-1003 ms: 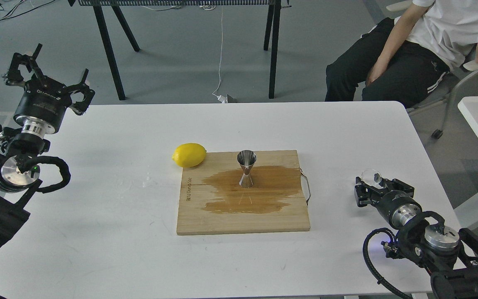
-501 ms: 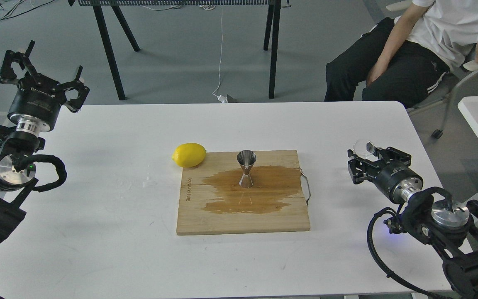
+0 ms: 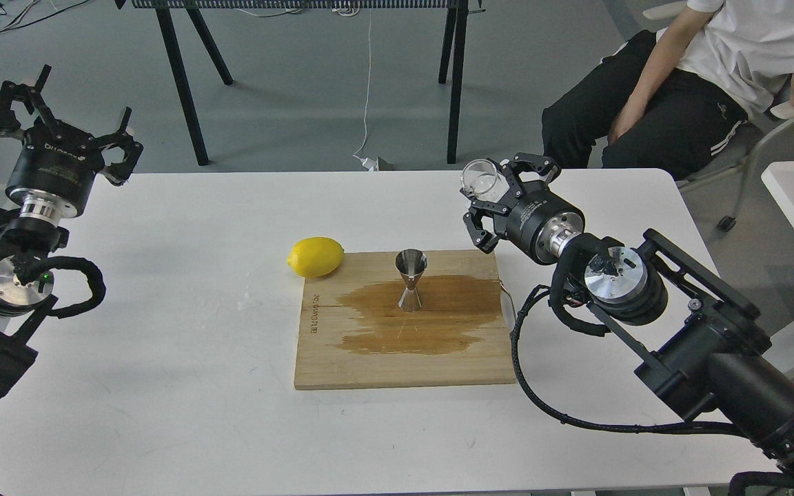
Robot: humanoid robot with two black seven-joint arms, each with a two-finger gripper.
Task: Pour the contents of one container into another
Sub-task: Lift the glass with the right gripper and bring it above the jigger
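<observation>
My left gripper [image 3: 59, 114] hangs over the table's [image 3: 163, 344] far left corner, fingers spread wide and holding nothing. A lemon [image 3: 315, 257] lies just beside the top-left corner of the wooden cutting board [image 3: 404, 368]. On the board, the steel jigger [image 3: 411, 280] stands upright in a brown wet stain [image 3: 438, 324]. To the right, above the board's far right corner, my right gripper [image 3: 492, 191] is clamped on the clear glass cup [image 3: 480, 178], which is roughly upright, mouth up. A seated person [image 3: 686, 89] is beyond.
</observation>
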